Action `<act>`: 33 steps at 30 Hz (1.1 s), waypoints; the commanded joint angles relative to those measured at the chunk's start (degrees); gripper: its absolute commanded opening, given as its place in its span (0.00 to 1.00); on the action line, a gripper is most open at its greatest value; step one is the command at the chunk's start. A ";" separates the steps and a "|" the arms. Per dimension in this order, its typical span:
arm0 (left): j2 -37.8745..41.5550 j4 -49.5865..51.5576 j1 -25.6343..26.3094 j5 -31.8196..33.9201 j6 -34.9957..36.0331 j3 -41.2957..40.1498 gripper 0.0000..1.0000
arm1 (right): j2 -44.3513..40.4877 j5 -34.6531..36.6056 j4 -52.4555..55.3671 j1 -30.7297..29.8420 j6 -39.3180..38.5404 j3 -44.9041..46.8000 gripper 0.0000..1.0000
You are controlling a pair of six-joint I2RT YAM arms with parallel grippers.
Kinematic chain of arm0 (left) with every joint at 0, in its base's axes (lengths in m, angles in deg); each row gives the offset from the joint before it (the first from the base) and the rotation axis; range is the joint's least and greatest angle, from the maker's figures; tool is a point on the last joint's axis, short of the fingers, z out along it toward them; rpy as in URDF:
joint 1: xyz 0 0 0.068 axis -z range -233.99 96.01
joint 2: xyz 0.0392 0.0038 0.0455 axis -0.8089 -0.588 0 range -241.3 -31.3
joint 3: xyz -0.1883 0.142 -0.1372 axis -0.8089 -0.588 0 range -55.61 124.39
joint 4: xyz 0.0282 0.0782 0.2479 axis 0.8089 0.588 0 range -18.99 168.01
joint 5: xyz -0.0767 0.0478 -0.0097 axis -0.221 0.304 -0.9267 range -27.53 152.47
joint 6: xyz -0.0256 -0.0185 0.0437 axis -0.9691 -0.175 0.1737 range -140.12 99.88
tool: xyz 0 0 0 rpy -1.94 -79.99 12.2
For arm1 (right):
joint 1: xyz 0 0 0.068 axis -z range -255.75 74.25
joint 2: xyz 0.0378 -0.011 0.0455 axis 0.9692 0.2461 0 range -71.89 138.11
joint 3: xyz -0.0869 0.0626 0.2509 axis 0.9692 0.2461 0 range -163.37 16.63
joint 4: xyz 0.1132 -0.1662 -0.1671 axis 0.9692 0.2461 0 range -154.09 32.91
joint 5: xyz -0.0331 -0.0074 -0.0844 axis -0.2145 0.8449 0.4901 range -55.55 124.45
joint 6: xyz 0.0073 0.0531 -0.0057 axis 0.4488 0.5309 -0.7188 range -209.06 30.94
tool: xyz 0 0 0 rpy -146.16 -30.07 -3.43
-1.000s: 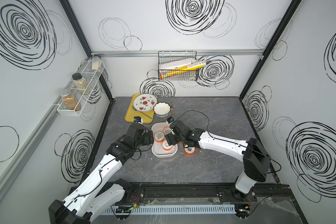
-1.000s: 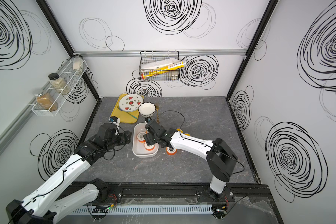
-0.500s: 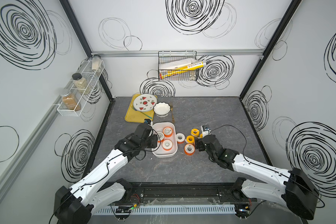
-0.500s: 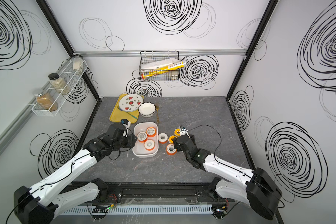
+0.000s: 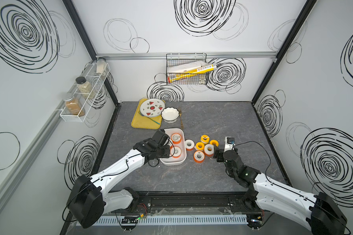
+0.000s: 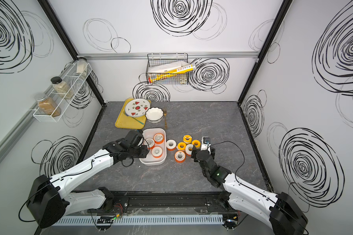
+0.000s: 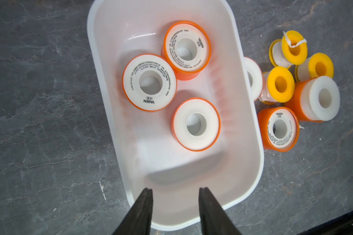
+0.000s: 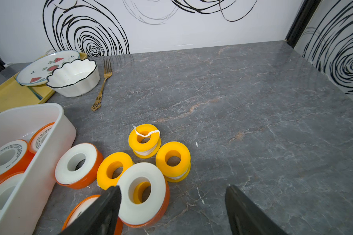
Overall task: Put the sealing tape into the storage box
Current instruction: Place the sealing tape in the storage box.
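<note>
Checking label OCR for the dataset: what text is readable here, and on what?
"VASEN": labelled spool in the storage box.
"VASEN": second labelled spool in the box.
"VASEN": third labelled spool on the table outside it.
Fine print ringing those faces: too small.
Wire-basket packages: blurred.

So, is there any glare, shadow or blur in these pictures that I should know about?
Left wrist view: a small glare streak on the storage box wall, a soft shadow on its floor, sealing tape sharp. Right wrist view: the right gripper is out of focus, the table sharp. In both top views: even light.
</note>
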 commanded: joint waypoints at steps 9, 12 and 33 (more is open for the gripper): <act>-9.17 1.55 4.92 0.65 -1.20 1.23 0.38 | 1.62 1.33 -1.61 0.27 1.23 -0.37 0.86; -11.01 2.25 5.77 0.68 -0.74 1.61 0.34 | 1.69 1.38 -1.54 0.27 1.23 -0.41 0.86; -20.46 1.04 6.08 1.02 0.04 6.15 0.31 | 2.23 1.02 -1.71 0.36 1.19 -0.55 0.86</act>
